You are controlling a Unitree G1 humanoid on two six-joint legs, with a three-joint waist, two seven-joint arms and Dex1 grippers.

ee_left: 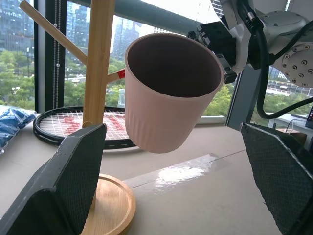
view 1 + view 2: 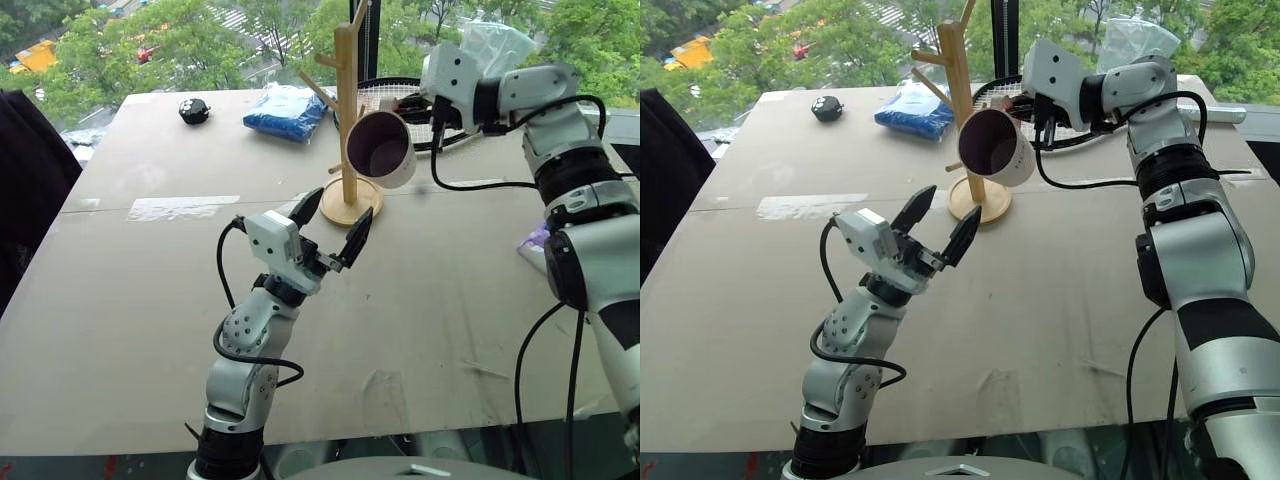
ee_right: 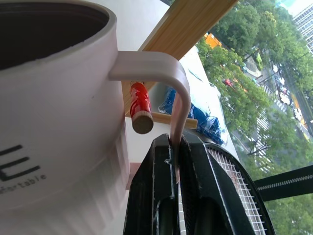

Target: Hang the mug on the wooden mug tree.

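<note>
Mug [image 2: 381, 149] lifted, right gripper [image 3: 172, 161] pinching its handle, at 3 o'clock of mug tree [image 2: 347, 110]; red-tipped peg [image 3: 139, 107] at handle loop, not hooked yet. Left gripper [image 2: 331, 224] spread wide, empty.

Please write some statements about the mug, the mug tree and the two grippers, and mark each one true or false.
1. The right gripper holds the mug by its handle. True.
2. The mug stands on the table. False: it is held in the air, tilted, beside the post of the wooden mug tree.
3. The left gripper grips the base of the tree. False: its jaws are open and hold nothing.
4. A red-tipped peg lies close to the handle loop. True.
5. A tennis racket lies behind the tree. True.
6. The blue pack hangs on a peg. False: it lies on the table.
</note>
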